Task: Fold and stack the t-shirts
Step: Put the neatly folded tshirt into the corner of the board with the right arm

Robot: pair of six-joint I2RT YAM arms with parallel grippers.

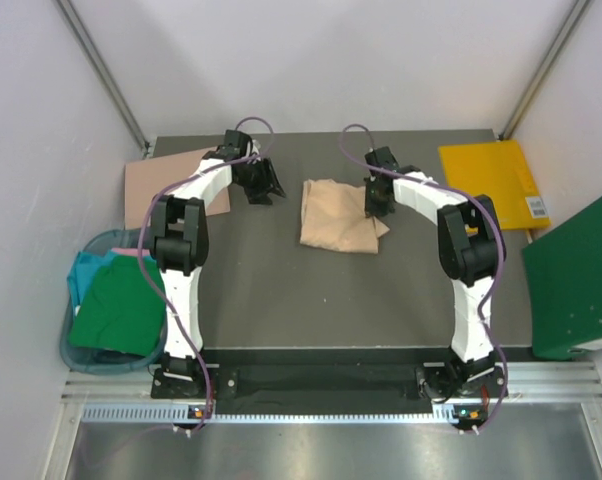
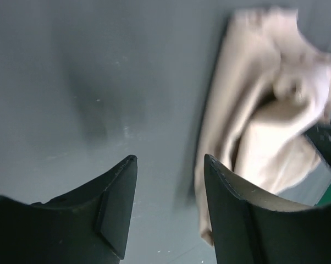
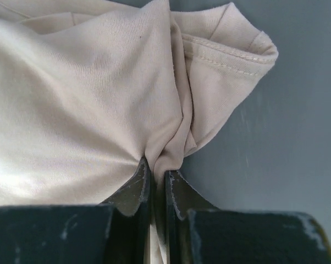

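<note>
My right claw is pressed together on a fold of the beige t-shirt. The cloth gathers into wrinkles just at my fingertips and spreads away in front of them and to the left. One hemmed corner lies ahead, a little to the right of this claw, on the grey bench. My left claw is spread, with nothing between its fingers, and it hangs over bare bench. The same shirt lies ahead and to the right of it, near. Behind my left claw, beside the bench, a green t-shirt and a teal t-shirt lie in a basket.
</note>
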